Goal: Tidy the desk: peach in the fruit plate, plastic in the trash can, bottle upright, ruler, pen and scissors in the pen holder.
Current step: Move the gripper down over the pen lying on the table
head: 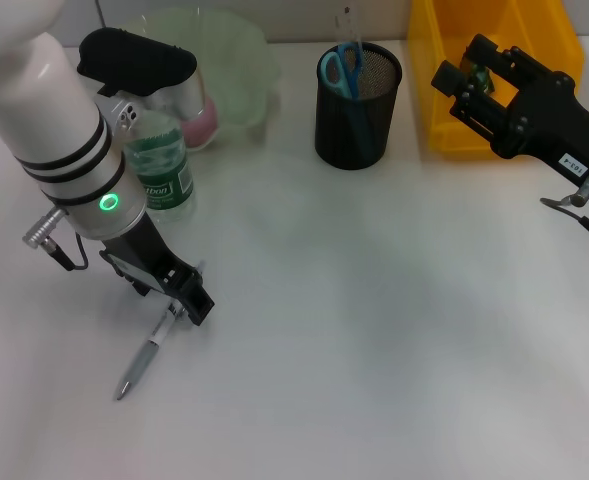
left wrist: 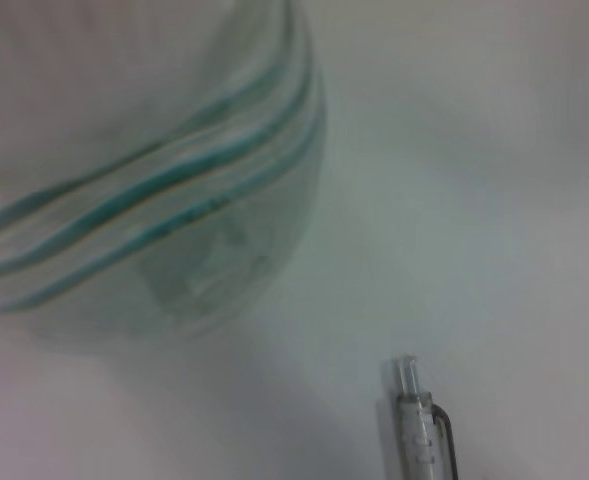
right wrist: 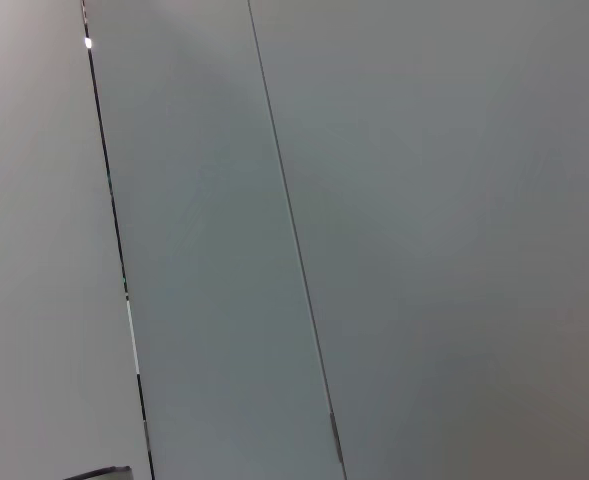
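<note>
Left hand (head: 186, 296) low over the near-left of the counter (head: 374, 330), right at the upper end of the pen (head: 144, 360); cannot tell whether the fingers grip the pen or merely touch it, nor how wide they stand. Pen lying flat, slanting from the hand toward the near left, clear barrel and dark clip plain in the left wrist view (left wrist: 419, 430). Just behind the hand and arm, upright bottle (head: 160, 165) with green label, its top hidden by the left arm; in the left wrist view, wavy green bands of the label (left wrist: 144, 190) near the pen's end. Farther back on the left, pale green fruit plate (head: 236, 62), with something pink, likely the peach (head: 202, 122), at its near-left edge, partly hidden by the arm and bottle. Black mesh pen holder (head: 357, 105) at far centre, well apart from the pen, blue-handled scissors (head: 342, 68) standing in it with a clear ruler (head: 349, 22) poking up behind. Yellow bin (head: 454, 90) at far right. Right hand (head: 459, 85) raised before the yellow bin, fingers spread apart, nothing between them.
</note>
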`<move>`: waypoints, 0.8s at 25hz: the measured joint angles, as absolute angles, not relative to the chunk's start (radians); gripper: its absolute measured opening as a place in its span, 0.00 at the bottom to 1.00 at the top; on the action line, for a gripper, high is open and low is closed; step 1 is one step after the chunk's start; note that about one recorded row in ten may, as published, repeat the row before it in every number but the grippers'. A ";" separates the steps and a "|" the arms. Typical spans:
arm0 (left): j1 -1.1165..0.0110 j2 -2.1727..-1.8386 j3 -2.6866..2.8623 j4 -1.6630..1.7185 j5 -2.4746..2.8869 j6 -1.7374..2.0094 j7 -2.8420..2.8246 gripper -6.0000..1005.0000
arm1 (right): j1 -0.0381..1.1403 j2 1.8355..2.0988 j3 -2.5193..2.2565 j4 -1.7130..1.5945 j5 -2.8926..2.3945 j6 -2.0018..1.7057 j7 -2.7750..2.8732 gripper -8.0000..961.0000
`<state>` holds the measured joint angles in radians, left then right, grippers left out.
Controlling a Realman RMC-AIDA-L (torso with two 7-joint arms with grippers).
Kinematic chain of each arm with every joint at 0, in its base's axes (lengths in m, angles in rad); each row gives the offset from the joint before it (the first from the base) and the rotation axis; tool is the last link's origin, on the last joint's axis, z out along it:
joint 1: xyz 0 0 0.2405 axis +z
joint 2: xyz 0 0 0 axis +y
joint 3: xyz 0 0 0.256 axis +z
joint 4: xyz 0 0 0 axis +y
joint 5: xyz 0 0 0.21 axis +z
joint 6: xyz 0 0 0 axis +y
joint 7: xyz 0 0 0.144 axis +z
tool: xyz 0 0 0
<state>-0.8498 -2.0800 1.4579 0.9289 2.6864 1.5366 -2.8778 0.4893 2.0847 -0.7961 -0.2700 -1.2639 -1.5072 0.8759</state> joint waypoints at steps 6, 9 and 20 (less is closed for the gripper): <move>-0.850 -2.080 1.458 0.924 2.686 1.535 -2.878 0.79 | 0.490 2.085 -0.796 -0.270 -1.264 -1.506 0.876 0.64; -0.851 -2.080 1.460 0.924 2.686 1.535 -2.878 0.78 | 0.492 2.085 -0.796 -0.270 -1.264 -1.505 0.876 0.64; -0.853 -2.080 1.470 0.928 2.681 1.542 -2.878 0.62 | 0.498 2.085 -0.796 -0.270 -1.264 -1.496 0.876 0.64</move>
<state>-0.8528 -2.0800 1.4703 0.9283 2.6809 1.5424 -2.8778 0.4980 2.0847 -0.7961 -0.2700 -1.2639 -1.4964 0.8759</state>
